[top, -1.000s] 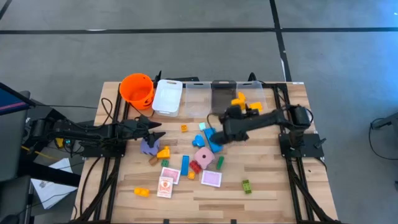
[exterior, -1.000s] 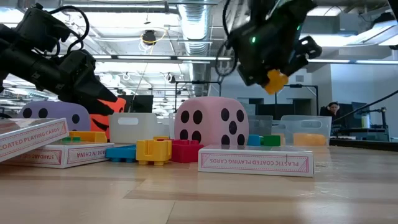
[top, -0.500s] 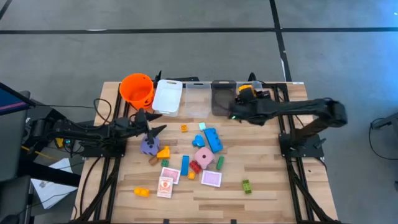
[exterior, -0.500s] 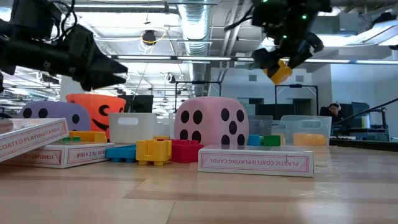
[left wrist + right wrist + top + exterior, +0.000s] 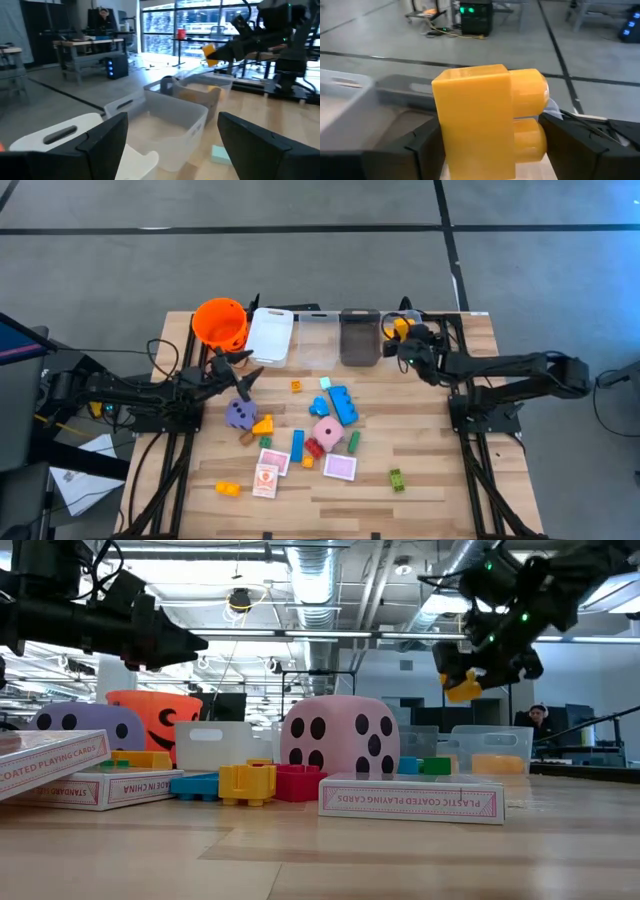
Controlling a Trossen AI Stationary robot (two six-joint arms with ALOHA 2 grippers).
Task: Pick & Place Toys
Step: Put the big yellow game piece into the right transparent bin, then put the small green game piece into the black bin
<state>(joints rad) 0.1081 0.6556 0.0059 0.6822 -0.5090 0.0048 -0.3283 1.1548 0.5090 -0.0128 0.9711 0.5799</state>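
My right gripper [image 5: 400, 340] is shut on a yellow brick [image 5: 475, 125], up over the rightmost clear bin [image 5: 412, 332] at the far edge. The brick also shows in the low view [image 5: 462, 690]. My left gripper [image 5: 248, 370] is open and empty in the air, between the orange bucket [image 5: 220, 323] and the purple die [image 5: 238, 413]. The pink die [image 5: 327, 431], blue bricks [image 5: 343, 402], card boxes [image 5: 340, 467] and other small bricks lie on the table's middle. My right gripper pinches the yellow brick between its two fingers, one finger [image 5: 420, 150] on the flat side [image 5: 442, 135] and the other [image 5: 585, 145] on the studded side [image 5: 530, 142]. The fingers come from the table's right, slanting a little down. The brick is lifted clear, above the bin.
A white bin [image 5: 268, 335], a clear bin [image 5: 316, 340] and a darker bin [image 5: 360, 337] stand in a row along the far edge beside the bucket. A green brick [image 5: 397, 479] and an orange brick [image 5: 228, 489] lie near the front. A person sits far behind [image 5: 538, 720].
My right gripper has carried the yellow brick from over the darker bin toward the far right, up over the bins, still shut on it. My left gripper has risen from beside the purple die, tipped up to level, and gone a little toward the far edge, staying open.
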